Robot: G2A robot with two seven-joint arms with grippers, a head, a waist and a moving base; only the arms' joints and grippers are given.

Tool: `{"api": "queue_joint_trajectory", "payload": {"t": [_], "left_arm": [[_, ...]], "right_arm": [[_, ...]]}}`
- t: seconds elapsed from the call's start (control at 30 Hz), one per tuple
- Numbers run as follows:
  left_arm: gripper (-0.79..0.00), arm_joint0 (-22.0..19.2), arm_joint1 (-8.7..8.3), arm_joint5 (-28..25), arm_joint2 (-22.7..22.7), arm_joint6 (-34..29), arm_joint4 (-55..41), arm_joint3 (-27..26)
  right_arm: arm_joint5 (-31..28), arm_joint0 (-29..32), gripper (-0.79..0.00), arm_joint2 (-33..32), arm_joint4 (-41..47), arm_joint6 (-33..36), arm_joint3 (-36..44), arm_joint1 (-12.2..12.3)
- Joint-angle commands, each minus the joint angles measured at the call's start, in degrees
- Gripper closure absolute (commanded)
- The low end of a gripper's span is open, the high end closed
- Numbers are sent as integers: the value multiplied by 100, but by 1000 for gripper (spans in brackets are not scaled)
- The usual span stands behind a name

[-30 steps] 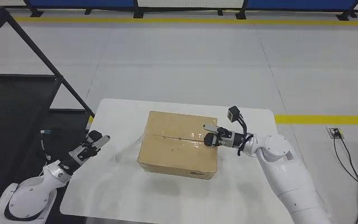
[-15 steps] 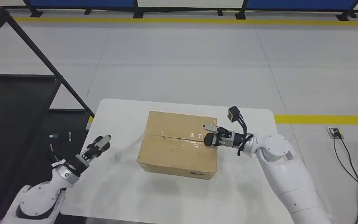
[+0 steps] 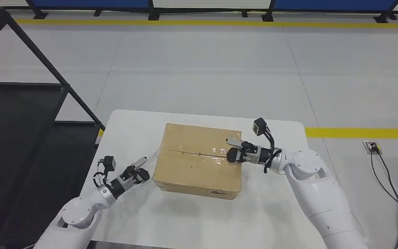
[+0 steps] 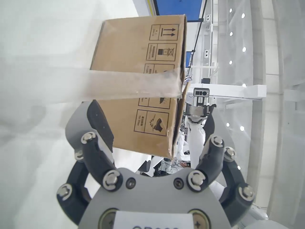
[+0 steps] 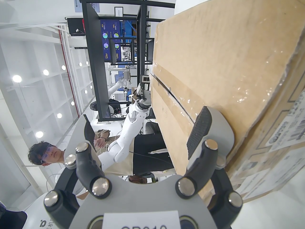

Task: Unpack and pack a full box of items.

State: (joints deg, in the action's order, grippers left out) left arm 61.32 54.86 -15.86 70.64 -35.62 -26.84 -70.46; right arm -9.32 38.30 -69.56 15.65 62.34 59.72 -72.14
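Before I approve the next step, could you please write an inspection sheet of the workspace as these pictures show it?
Surface: white rectangular table, carrying the box.
Job's things: brown cardboard box, flaps shut, mid-table; clear tape strip partly peeled, sticking out from the box end that faces the left gripper.
Clutter: nothing seen.
Grippers: left gripper open, facing that box end, tape not between its fingers; right gripper open, one finger resting on the box top beside the seam.
Cables: black cable on the floor, off the table.
Surroundings: yellow floor line; black metal frame beside the table.
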Motion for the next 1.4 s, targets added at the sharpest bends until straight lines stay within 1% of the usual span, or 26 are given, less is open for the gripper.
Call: {"api": "queue_joint_trajectory", "payload": {"t": [0.0,0.13,0.27,0.43,0.8,0.97,1.1,1.33,1.37], "left_arm": [[-785,-92,49,92,-103,76,-57,139],[-785,-241,134,159,-244,217,-136,394],[-785,-427,243,189,-355,318,-432,687],[-785,-529,316,-15,-306,565,-586,851],[-785,-925,451,-82,-196,885,-769,1086],[-785,-1018,485,-246,-139,1004,-621,1046],[-785,-994,494,-445,-54,1211,-394,875],[-785,-720,471,-639,173,1783,224,224],[-785,-625,464,-645,216,1908,377,37]], "right_arm": [[0,0,-785,0,0,0,0,0],[0,0,-785,0,0,0,0,0],[0,0,-785,0,0,0,0,0],[0,0,-785,0,0,0,0,0],[0,0,-785,0,0,0,0,0],[0,0,-785,0,0,0,0,0],[0,0,-785,0,0,0,0,0],[0,0,-785,0,0,0,0,0],[0,0,-785,0,0,0,0,0]]}}
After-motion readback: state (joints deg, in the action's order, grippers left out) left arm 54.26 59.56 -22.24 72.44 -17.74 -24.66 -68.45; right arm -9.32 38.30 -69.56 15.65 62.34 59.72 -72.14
